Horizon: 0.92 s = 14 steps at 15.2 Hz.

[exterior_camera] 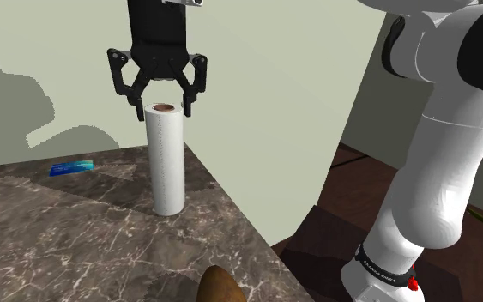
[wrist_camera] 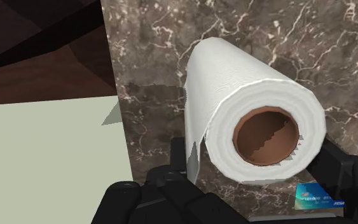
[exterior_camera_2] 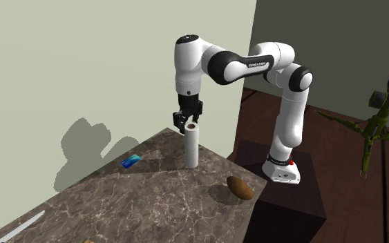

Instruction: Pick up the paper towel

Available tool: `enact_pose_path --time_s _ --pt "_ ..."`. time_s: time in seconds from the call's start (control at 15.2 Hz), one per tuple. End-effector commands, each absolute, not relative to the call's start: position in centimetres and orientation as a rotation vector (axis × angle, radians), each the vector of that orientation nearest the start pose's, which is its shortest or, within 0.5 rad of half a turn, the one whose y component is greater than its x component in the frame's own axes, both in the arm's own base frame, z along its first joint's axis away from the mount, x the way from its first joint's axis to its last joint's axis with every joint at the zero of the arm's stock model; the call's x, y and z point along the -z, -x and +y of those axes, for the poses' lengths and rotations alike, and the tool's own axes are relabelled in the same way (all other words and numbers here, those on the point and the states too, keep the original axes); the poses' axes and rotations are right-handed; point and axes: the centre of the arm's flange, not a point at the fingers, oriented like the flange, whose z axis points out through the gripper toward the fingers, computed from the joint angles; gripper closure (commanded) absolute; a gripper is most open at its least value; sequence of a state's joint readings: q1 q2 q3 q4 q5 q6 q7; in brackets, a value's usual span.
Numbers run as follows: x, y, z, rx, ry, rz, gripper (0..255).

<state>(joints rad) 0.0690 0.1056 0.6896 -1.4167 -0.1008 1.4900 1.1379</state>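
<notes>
1. Wall (exterior_camera: pixel 256 103): pale green, behind the counter; it carries the arm's shadow.
2. Counter (exterior_camera: pixel 59 240): dark brown marble with white veins. One corner points toward the stand.
3. Arm (exterior_camera: pixel 437 172): white with dark joints, reaching from the stand over the counter's corner.
4. Stand (exterior_camera_2: pixel 289 200): dark box on a dark wood floor, beside the counter.
5. Roll (exterior_camera: pixel 166 163): white paper towel with a brown core, upright on the counter near the corner by the wall, directly under the gripper.
6. Gripper (exterior_camera: pixel 164 110): black, pointing down, jaws wide. The tips straddle the top of the roll, one on each side, with a slight gap at either flank; nothing is gripped.
7. Brown lump (exterior_camera_2: pixel 240 187): oval, lying near the counter edge closest to the stand, well apart from the roll.
8. Card (exterior_camera: pixel 71 168): blue, flat on the counter near the wall, to the shoulder view's left of the roll.
</notes>
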Motion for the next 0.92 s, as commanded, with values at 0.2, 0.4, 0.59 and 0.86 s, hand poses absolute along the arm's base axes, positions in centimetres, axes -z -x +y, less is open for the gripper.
enact_pose_path --time_s 0.2,0.4,0.59,0.86 --pt "-64.1 -43.9 36.9 0.033 3.109 0.613 255" --pt "-64.1 -43.8 37.0 0.033 3.109 0.613 255" --pt "-64.6 -43.8 36.8 0.033 3.109 0.613 255" --pt "-66.7 -43.8 36.8 0.033 3.109 0.613 255"
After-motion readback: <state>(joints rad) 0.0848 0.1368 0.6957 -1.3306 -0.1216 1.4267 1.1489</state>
